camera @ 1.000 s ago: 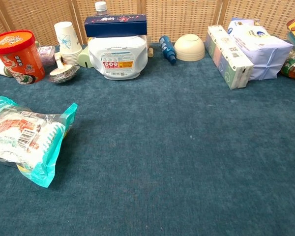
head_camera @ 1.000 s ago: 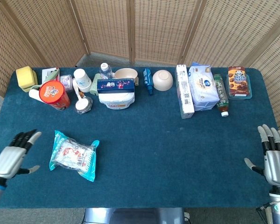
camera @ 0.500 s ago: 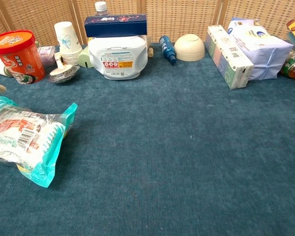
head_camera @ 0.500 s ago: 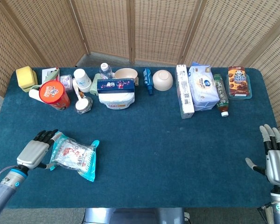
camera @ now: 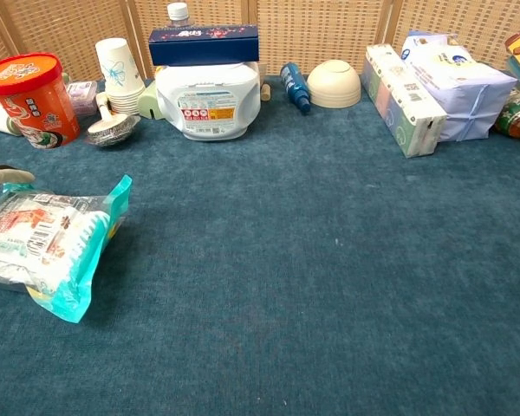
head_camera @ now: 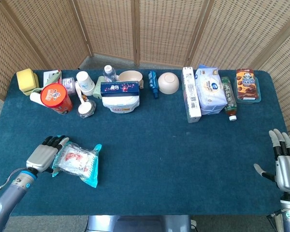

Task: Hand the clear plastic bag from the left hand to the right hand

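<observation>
Head view puts the bag at about eight o'clock on the table, lying flat on the cloth near the front-left corner. Its long axis runs from ten o'clock to four o'clock, one teal sealed end toward the left hand, the other toward the table's middle. The left hand is against that near end, fingers curled over the bag's top edge at ten o'clock; whether they have closed on the plastic or only rest on it, I cannot tell. In the chest view only a fingertip shows at the frame's left edge, touching the bag's upper corner.

The right hand hangs off the table's far side at four o'clock, fingers spread and upright, holding nothing. It is well apart from the bag, with about half the table's width of bare cloth between them.

So the left hand is the nearer by far, and the bag lies at its three o'clock. By my reading the pickup is not yet finished; the handover would then call for carrying the bag toward three o'clock, free end leading, with the right hand coming in to meet it.
</observation>
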